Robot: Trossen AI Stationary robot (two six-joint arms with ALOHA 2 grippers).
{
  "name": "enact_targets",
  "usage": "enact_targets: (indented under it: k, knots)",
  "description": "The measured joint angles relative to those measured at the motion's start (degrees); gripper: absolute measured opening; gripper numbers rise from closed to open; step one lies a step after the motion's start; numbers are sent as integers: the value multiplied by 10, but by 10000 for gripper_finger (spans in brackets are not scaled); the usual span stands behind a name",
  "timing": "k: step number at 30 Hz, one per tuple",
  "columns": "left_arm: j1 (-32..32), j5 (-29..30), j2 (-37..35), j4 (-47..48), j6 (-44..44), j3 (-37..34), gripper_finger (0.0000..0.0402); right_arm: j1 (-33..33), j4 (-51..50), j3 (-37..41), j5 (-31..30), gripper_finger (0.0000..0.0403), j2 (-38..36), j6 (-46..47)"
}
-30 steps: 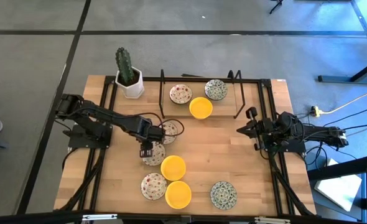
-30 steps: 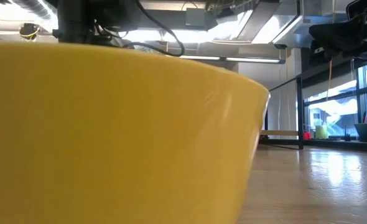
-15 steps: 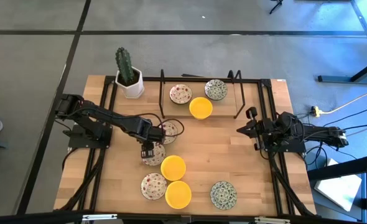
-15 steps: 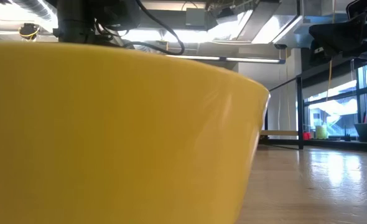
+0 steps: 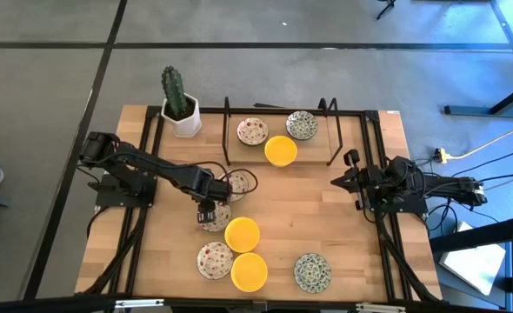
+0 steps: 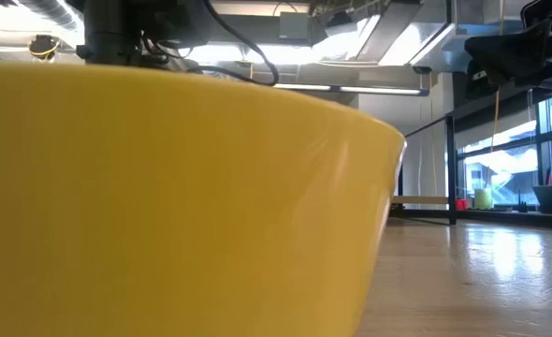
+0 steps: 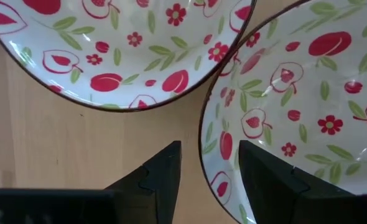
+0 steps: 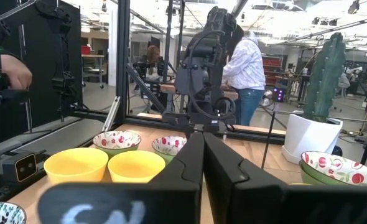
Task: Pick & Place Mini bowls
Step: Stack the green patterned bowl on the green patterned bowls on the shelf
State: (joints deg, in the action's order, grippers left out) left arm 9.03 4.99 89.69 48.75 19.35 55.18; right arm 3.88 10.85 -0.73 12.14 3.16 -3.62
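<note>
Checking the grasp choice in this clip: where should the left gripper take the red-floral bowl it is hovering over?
By the rim, from straight above. The left gripper is open, one finger on each side of the near edge of the red-floral bowl. The thin upright wall suits a pinch; the neighbouring floral bowl crowds one side.

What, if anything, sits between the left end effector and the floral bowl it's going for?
Nothing visible. The left end effector already straddles the rim of the red floral bowl, one finger on each side. A second floral bowl lies close beside it, but not between the fingers.
</note>
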Motion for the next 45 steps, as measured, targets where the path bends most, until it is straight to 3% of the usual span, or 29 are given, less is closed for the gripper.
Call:
enact_targets:
  k: [7,15,23,32,36,39,45]
  knots:
    - [-1,4,0,7,-9,0,128,0,0,0,0,12,0,0]
    - [-12,-8,-2,35,-55,2,17,0,0,0,0,12,0,0]
    - [-35,-47,-7,110,-117,42,6,0,0,0,0,12,0,-1]
    - [-38,34,-78,218,-158,204,2,0,0,0,-1,12,0,-15]
    - [-42,135,-104,194,-190,309,2,0,0,0,-1,12,0,-10]
    - [-55,180,-103,169,-212,387,2,0,0,0,-1,12,0,-1]
    - [-122,189,-63,119,-302,492,2,0,0,0,-24,12,0,-9]
